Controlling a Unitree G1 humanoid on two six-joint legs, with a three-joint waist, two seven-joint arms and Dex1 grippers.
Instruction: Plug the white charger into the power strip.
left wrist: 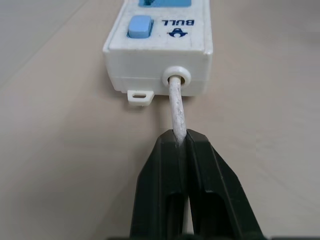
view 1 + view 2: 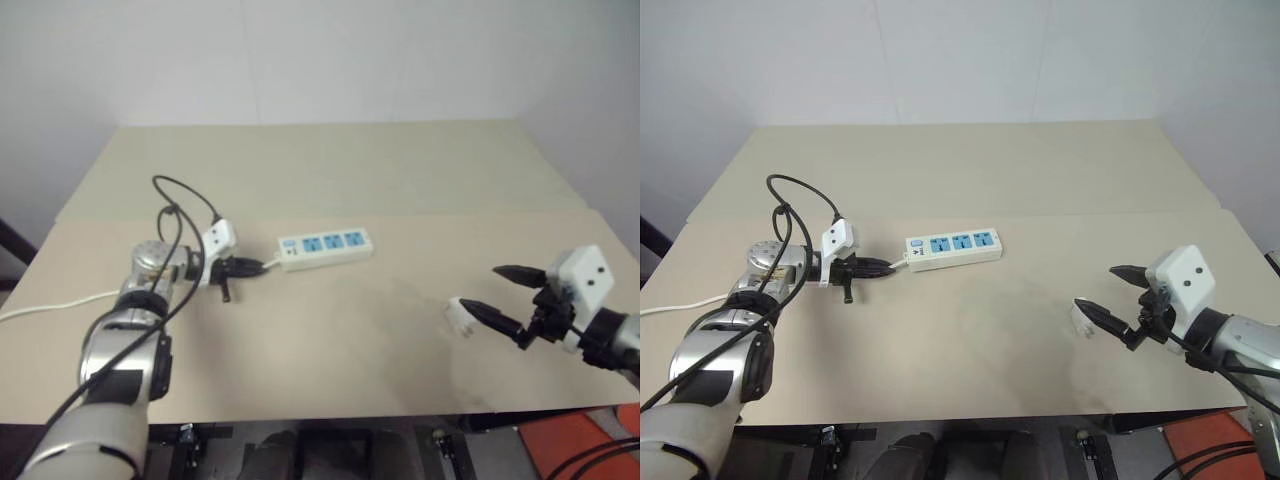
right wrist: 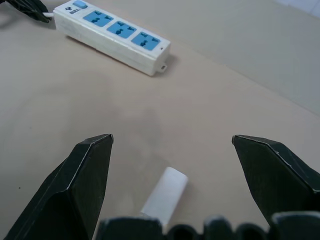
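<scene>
The left arm reaches forward over the table (image 2: 330, 170), its wrist bent toward the robot's right, so the left gripper (image 2: 262, 267) points nearly level at the switch end of the strip (image 2: 325, 248). Its two black fingers (image 1: 165, 185) are clenched on the thin white cord (image 1: 176, 110), just beside the point where the cord leaves the strip's end wall. The rest of the cord trails away under the arm toward the table's left edge. A black cable (image 2: 180, 200) loops above the left wrist.

The strip lies flat near the middle of the table, three blue sockets facing up, all bare, the blue switch (image 1: 139, 26) at the end nearest the left gripper.

The right arm comes in from the right, and the right gripper (image 2: 492, 291) points toward the left and slightly down, jaws spread wide and holding nothing. The charger (image 3: 165, 196) lies flat on the table between and below the spread fingertips, well apart from the strip. Bare tabletop lies between charger and strip.
</scene>
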